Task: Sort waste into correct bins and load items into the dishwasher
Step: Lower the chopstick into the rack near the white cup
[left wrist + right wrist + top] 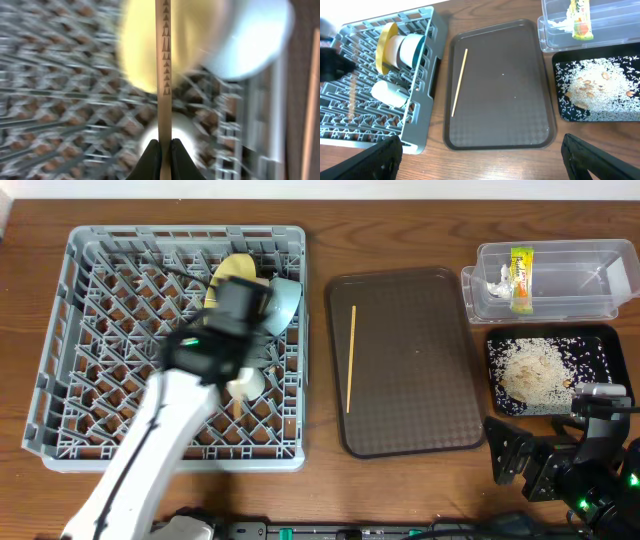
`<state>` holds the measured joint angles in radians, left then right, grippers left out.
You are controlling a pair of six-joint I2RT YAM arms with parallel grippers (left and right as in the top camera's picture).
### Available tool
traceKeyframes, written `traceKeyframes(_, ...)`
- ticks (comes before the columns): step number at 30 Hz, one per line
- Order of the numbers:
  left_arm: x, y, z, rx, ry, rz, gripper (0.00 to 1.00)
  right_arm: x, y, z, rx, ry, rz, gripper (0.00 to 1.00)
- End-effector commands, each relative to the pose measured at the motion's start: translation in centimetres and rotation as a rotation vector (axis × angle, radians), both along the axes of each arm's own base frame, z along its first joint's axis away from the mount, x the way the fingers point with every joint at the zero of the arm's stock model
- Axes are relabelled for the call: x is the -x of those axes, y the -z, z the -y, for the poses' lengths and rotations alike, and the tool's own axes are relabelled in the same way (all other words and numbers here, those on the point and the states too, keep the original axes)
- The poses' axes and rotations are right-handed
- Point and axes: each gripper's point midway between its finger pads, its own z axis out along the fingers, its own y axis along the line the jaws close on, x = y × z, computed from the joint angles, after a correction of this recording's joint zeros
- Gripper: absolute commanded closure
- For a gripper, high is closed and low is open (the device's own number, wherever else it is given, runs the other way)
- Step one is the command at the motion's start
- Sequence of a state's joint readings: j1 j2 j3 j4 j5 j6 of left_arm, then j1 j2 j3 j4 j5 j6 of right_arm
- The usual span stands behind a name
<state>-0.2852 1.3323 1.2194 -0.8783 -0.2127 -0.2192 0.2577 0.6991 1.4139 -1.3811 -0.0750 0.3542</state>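
Wooden table | lower right: right gripper spread wide, empty | left: left gripper pinching chopstick over dish rack | centre: second chopstick on brown tray | upper right: wrapper in clear tub

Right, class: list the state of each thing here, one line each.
left hand: shut on a chopstick
right hand: open, empty
yellow plate: upright in the dish rack
second chopstick: flat on the brown tray
clear tub: holds wrapper and tissue
black tray: holds rice scraps
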Motion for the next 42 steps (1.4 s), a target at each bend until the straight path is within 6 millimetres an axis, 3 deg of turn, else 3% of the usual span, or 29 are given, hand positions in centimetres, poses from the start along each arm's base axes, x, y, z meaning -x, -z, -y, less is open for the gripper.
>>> traceKeyframes(1, -0.5, -1.0, -3.2, -0.027, 0.027, 0.018, 0.94, 0.3, -0.6, -0.2, 0.008, -0.027, 0.022, 0.01)
traceKeyframes(5, -1.0, -0.9, -6.8, -0.083, 0.012, 0.01, 0.94, 0.4, -0.5, -0.2, 0.019, -0.037, 0.02, 0.01)
traceKeyframes(8, -1.4, -0.4, -8.2, -0.164, 0.105, -0.024, 0.94, 0.4, -0.4, -0.2, 0.031, -0.045, 0.02, 0.01)
traceKeyframes(14, -1.5, 0.2, -8.6, -0.201, 0.235, -0.062, 0.94, 0.4, -0.4, -0.1, 0.042, -0.054, 0.023, 0.01)
traceKeyframes(25, -1.4, 3.9, -9.8, -0.124, 0.238, -0.184, 0.94, 0.4, -0.4, -0.1, 0.063, -0.07, 0.03, 0.01)
traceKeyframes(35, -1.8, 5.5, -9.8, -0.106, 0.22, -0.221, 0.94, 0.5, -0.4, -0.1, 0.063, -0.07, 0.029, 0.01)
traceKeyframes(36, -1.9, 5.4, -9.8, -0.101, 0.206, -0.215, 0.9, 0.4, -0.4, -0.1, 0.063, -0.07, 0.03, 0.01)
traceKeyframes(37, -2.0, 5.4, -9.9, -0.094, 0.187, -0.207, 0.72, 0.4, -0.4, -0.1, 0.062, -0.07, 0.031, 0.01)
traceKeyframes(38, -2.1, 5.3, -9.9, -0.089, 0.169, -0.202, 0.46, 0.4, -0.4, -0.1, 0.062, -0.07, 0.03, 0.01)
traceKeyframes(39, -2.1, 5.3, -9.9, -0.085, 0.161, -0.199, 0.35, 0.4, -0.4, -0.1, 0.062, -0.07, 0.031, 0.01)
traceKeyframes(42, -2.2, 5.2, -9.9, -0.086, 0.161, -0.194, 0.28, 0.5, -0.4, -0.1, 0.062, -0.07, 0.029, 0.01)
